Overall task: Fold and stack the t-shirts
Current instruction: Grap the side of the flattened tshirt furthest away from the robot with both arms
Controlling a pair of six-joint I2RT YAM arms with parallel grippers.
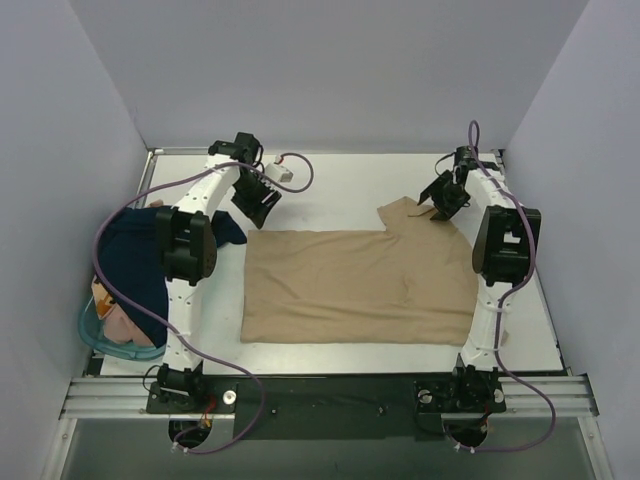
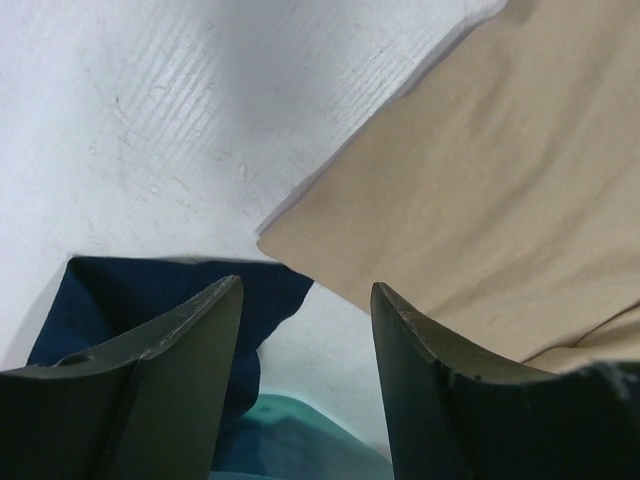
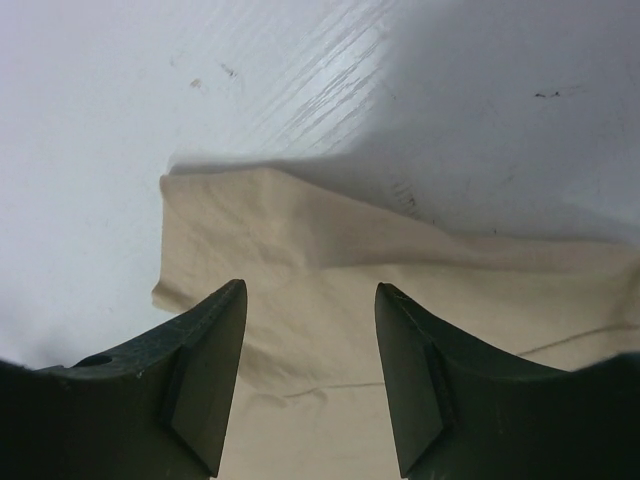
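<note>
Across the white desk (image 1: 340,185) the plain tan cloth t-shirt (image 1: 360,285) lies flat, sleeve at its far right corner. By its far left corner the left fingers (image 2: 180,370) hang released; the right fingers (image 3: 200,370) gape empty over the sleeve edge. Open desk stretches beyond.

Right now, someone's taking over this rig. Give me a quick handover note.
Left gripper: open, empty, near the tan shirt's far left corner.
Right gripper: open, empty, over its far right sleeve.
Navy shirt draped over the teal basket, pinkish shirts inside it.
Done: tan shirt spread flat on the table.
Left: fold it, fold the others, stack; nothing stacked yet.
</note>
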